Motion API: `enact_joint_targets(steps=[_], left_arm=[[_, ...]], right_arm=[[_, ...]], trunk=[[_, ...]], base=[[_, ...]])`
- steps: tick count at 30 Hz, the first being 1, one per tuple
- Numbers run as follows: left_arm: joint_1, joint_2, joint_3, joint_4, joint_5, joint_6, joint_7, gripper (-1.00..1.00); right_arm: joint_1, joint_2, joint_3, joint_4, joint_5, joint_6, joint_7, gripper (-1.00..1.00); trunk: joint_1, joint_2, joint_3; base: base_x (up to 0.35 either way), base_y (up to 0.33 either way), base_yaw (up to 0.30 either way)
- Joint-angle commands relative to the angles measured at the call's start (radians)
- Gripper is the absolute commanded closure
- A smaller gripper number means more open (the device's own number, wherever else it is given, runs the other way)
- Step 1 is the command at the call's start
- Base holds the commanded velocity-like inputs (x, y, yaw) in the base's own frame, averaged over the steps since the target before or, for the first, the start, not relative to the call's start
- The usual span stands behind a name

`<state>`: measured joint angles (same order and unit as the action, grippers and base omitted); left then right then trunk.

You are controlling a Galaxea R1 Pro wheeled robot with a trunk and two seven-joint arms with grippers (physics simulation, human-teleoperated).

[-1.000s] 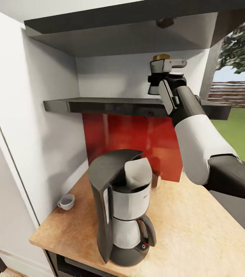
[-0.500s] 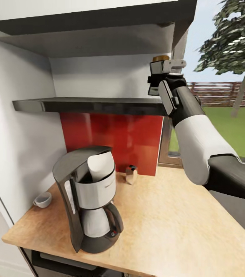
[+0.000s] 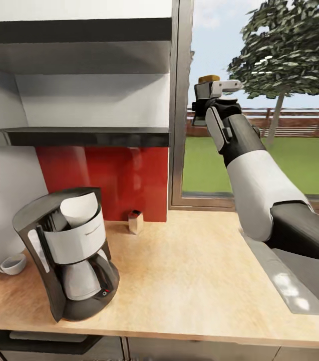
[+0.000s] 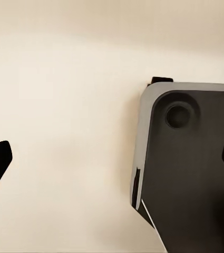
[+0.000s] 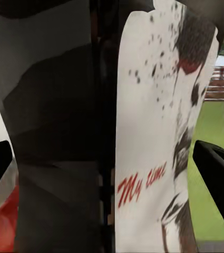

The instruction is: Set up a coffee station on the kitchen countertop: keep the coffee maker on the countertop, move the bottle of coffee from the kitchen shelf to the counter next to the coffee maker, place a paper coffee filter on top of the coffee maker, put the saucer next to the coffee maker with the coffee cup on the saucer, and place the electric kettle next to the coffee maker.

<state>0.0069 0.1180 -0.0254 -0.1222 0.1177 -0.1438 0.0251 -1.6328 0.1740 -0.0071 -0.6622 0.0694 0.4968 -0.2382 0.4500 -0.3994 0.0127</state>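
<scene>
Holding the bottle of coffee (image 3: 203, 100) high in front of the window (image 3: 259, 140), the right gripper (image 3: 207, 103) has its fingers clamped on the bottle's sides; the gold cap shows above them. Up close in the right wrist view, the bottle of coffee (image 5: 159, 132) stands between the dark fingertips (image 5: 217, 168), its white label reading "My time". On the wooden tabletop (image 3: 194, 281), the coffee maker (image 3: 66, 260) sits at the near left with a paper coffee filter (image 3: 79, 210) in its top. A coffee cup (image 3: 13, 264) rests just left of it, against the wall. A small box (image 3: 135, 221) stands far back by the red backsplash (image 3: 104, 180). The dark shelf (image 3: 79, 136) runs above. In the left wrist view, the left gripper (image 4: 112, 163) hangs over pale floor beside a dark, grey-edged body (image 4: 185, 168), its fingers well apart.
</scene>
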Motion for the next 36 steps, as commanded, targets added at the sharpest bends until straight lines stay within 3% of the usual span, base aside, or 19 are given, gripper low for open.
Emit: enact_joint_targets(steps=[1, 6, 9, 11, 13, 15, 17, 19, 24, 28, 30, 34, 36], left_arm=[[0.001, 0.0, -0.004, -0.001, 0.01, -0.002, 0.001, -1.0], [0.001, 0.0, -0.003, -0.001, 0.01, -0.002, 0.002, -1.0], [0.001, 0.001, -0.002, 0.0, 0.01, -0.002, 0.002, -1.0], [0.001, 0.0, -0.002, 0.0, 0.01, -0.002, 0.003, -1.0], [0.001, 0.0, -0.003, -0.001, 0.01, -0.002, 0.003, -1.0], [0.001, -0.001, -0.005, -0.001, 0.01, -0.006, 0.003, -1.0], [0.001, -0.003, -0.006, -0.002, 0.01, -0.011, 0.003, -1.0], [0.001, -0.003, -0.007, -0.001, 0.01, -0.012, 0.003, -1.0], [0.001, -0.004, -0.007, -0.001, 0.008, -0.014, 0.001, -1.0], [0.001, 0.0, -0.007, 0.0, 0.008, -0.014, -0.002, -1.0], [0.002, 0.001, -0.007, 0.0, 0.008, -0.014, -0.003, -1.0], [0.002, 0.002, -0.007, 0.001, 0.008, -0.014, -0.002, -1.0], [0.003, 0.003, -0.007, 0.001, 0.008, -0.013, -0.002, -1.0]], right_arm=[[0.003, 0.001, -0.001, -0.002, 0.009, 0.006, 0.0, 1.0], [0.055, -0.012, -0.001, -0.005, 0.012, 0.004, -0.002, 1.0], [0.136, -0.096, -0.002, -0.007, 0.01, -0.005, -0.002, 1.0], [0.194, -0.155, -0.001, -0.006, 0.009, -0.06, 0.002, 1.0], [0.229, -0.183, -0.001, -0.005, 0.008, -0.111, 0.003, 1.0], [0.317, -0.211, 0.0, -0.003, 0.009, -0.2, 0.005, 1.0], [0.417, -0.219, 0.001, -0.003, 0.01, -0.293, 0.005, 1.0], [0.478, -0.22, 0.002, -0.003, 0.011, -0.357, 0.005, 1.0], [0.639, -0.218, 0.004, -0.001, 0.008, -0.463, 0.005, 1.0], [0.695, -0.212, 0.01, -0.002, 0.008, -0.497, 0.011, 1.0], [0.722, -0.209, 0.032, -0.004, 0.007, -0.512, 0.039, 1.0], [0.736, -0.208, 0.081, -0.006, 0.006, -0.518, 0.128, 1.0], [0.741, -0.208, 0.096, -0.003, 0.006, -0.518, 0.218, 1.0]], trunk=[[0.0, -0.001, 0.0], [0.0, -0.001, 0.0], [0.0, -0.001, 0.0], [0.0, -0.001, 0.0], [0.0, -0.001, 0.0], [0.0, -0.001, 0.0], [0.0, -0.001, 0.0], [0.0, -0.001, 0.0], [0.0, -0.001, 0.0], [0.0, -0.001, 0.0], [0.0, -0.001, 0.0], [0.0, -0.001, 0.0], [0.0, -0.001, 0.0]], base=[[-0.158, -0.252, -0.268], [-0.169, -0.23, -0.265], [-0.117, -0.115, -0.151], [-0.03, -0.029, -0.038], [-0.012, -0.011, -0.015], [-0.004, -0.004, -0.005], [-0.001, -0.001, -0.001], [0.0, 0.0, 0.0], [0.0, 0.0, 0.0], [0.0, 0.0, 0.0], [0.0, 0.0, 0.0], [0.0, 0.0, 0.0], [0.0, 0.0, 0.0]])
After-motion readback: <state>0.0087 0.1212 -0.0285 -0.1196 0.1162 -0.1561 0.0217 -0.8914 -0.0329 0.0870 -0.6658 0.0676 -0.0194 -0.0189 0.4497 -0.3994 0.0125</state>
